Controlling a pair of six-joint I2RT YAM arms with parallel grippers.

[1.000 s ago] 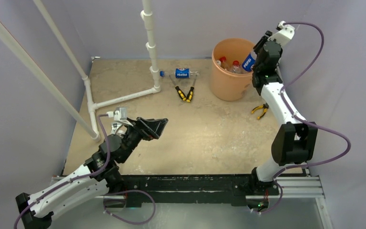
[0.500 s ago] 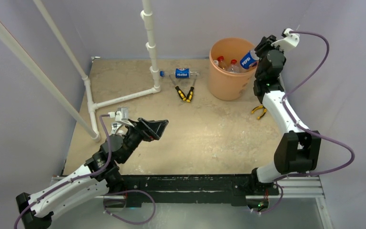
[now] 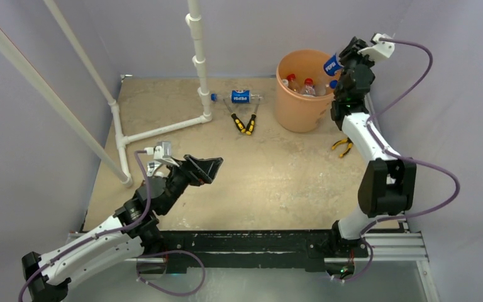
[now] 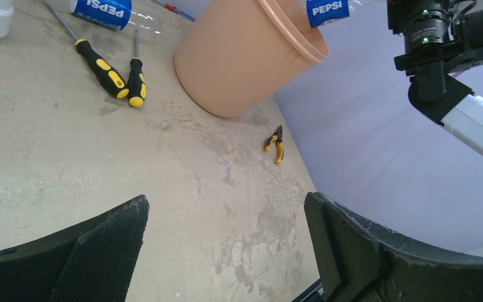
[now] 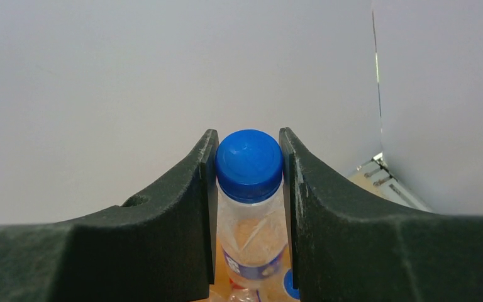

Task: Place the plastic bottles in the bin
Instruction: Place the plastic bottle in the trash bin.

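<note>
The orange bin [image 3: 300, 107] stands at the back right and holds several bottles with red caps [image 3: 295, 79] and one with a blue cap. My right gripper [image 3: 343, 61] is shut on a blue-label Pepsi bottle [image 3: 332, 64] and holds it over the bin's right rim. In the right wrist view the fingers [image 5: 188, 189] clamp the blue-capped bottle [image 5: 249, 165], with the bin's inside below. Another Pepsi bottle [image 3: 241, 97] lies on the table left of the bin; it also shows in the left wrist view [image 4: 102, 7]. My left gripper [image 3: 209, 168] is open and empty above the table's near left [image 4: 226, 211].
Yellow-and-black screwdrivers [image 3: 244, 122] lie just in front of the lying bottle. A pair of pliers lies right of the bin by the right arm. White pipes [image 3: 198, 63] rise at the back left and run along the left side. Grey walls close in the table.
My right gripper has lifted the Pepsi bottle higher and farther back over the bin's right rim. The left arm has barely moved.
</note>
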